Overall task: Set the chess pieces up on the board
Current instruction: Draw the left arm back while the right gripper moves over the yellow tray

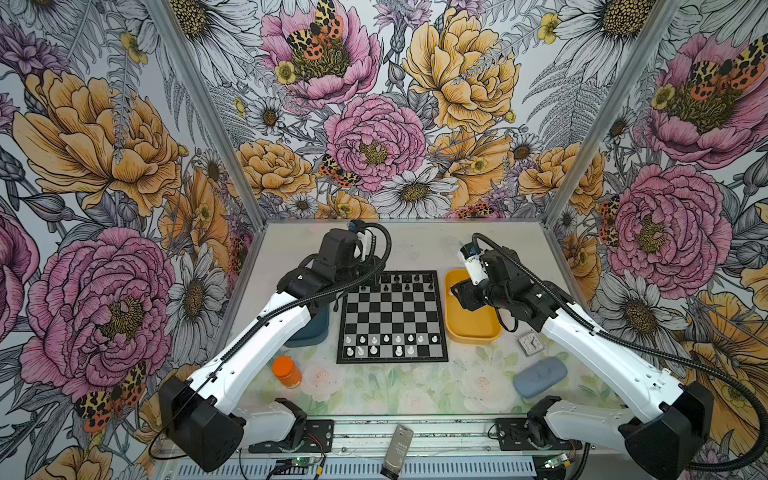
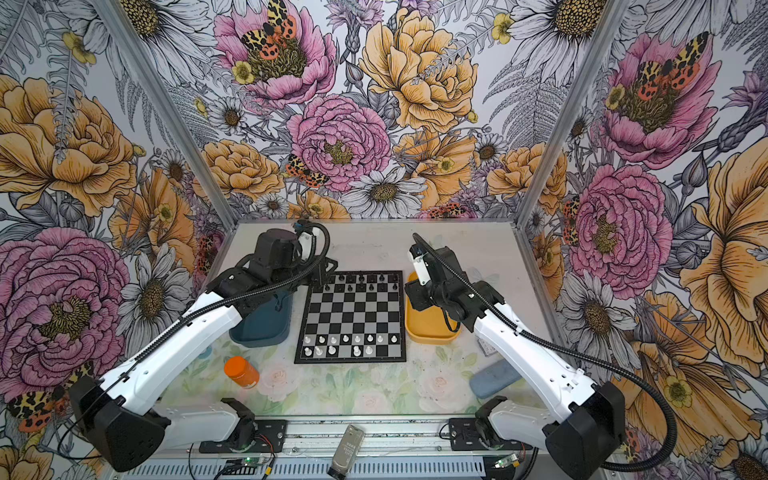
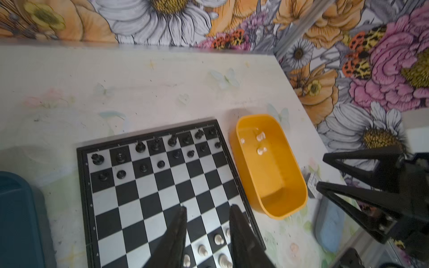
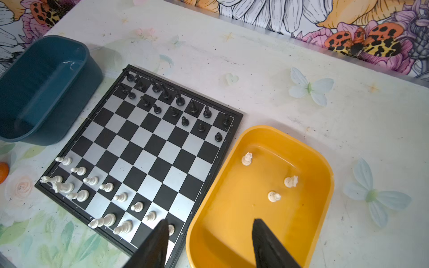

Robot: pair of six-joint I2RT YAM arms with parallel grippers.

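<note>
The board (image 1: 392, 316) lies mid-table in both top views. Several white chess pieces (image 1: 386, 339) stand on its two near rows, and black pieces (image 1: 399, 282) fill the far rows. Three white chess pieces (image 4: 274, 196) lie in the yellow tray (image 4: 232, 208), right of the board (image 4: 148, 148). My left gripper (image 3: 207, 208) hangs open over the board (image 3: 148, 204), near its far left corner (image 1: 376, 284), with nothing between its fingers. My right gripper (image 4: 211, 221) is open above the tray's near-left rim (image 1: 455, 291) and holds nothing.
A dark blue tub (image 1: 307, 328) sits left of the board, under my left arm. An orange-lidded jar (image 1: 286, 371) stands at the near left. A small clock (image 1: 528, 345) and a blue-grey case (image 1: 540, 376) lie at the near right.
</note>
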